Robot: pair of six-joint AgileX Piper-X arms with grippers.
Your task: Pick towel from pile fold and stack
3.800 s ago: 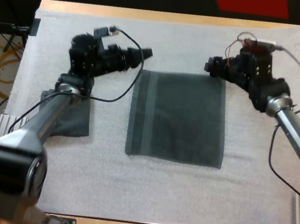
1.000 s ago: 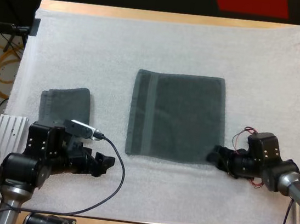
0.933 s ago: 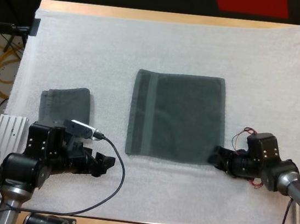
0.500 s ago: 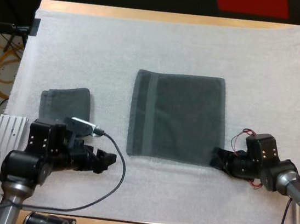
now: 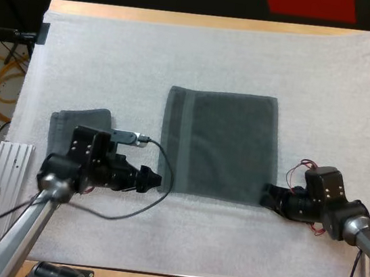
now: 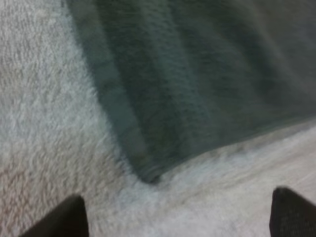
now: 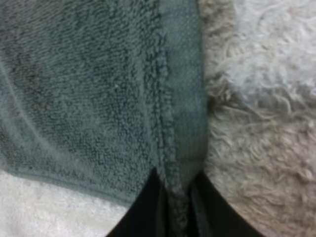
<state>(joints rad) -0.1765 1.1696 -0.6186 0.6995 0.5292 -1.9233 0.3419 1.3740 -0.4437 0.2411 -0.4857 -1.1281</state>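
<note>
1. A dark grey-green flat towel (image 5: 219, 145) is lying spread out in the middle of the white mat (image 5: 183, 49), which is covering the wooden table (image 5: 187, 20).
2. The left gripper (image 5: 157, 180) is sitting low over the mat just beside the flat towel's near left corner and is pointing toward it.
3. In the left wrist view its 2 fingers (image 6: 66, 217) are standing wide apart and gripping nothing. The towel's corner is lying on the mat just ahead of the gap between them, clear of both.
4. The right gripper (image 5: 266, 194) is sitting at the flat towel's near right corner.
5. In the right wrist view its 2 fingers (image 7: 148, 205) are pressing on the towel's hem from both sides, so this gripper is clamping the flat towel. The hem is bunching into a narrow ridge between them.
6. A folded towel (image 5: 62, 129) is lying at the left of the mat, well apart from the flat towel. The left arm is crossing over its near part and hiding it.
7. A metal rail (image 5: 4, 162) is running along the table's near left edge, just beside the folded towel.
</note>
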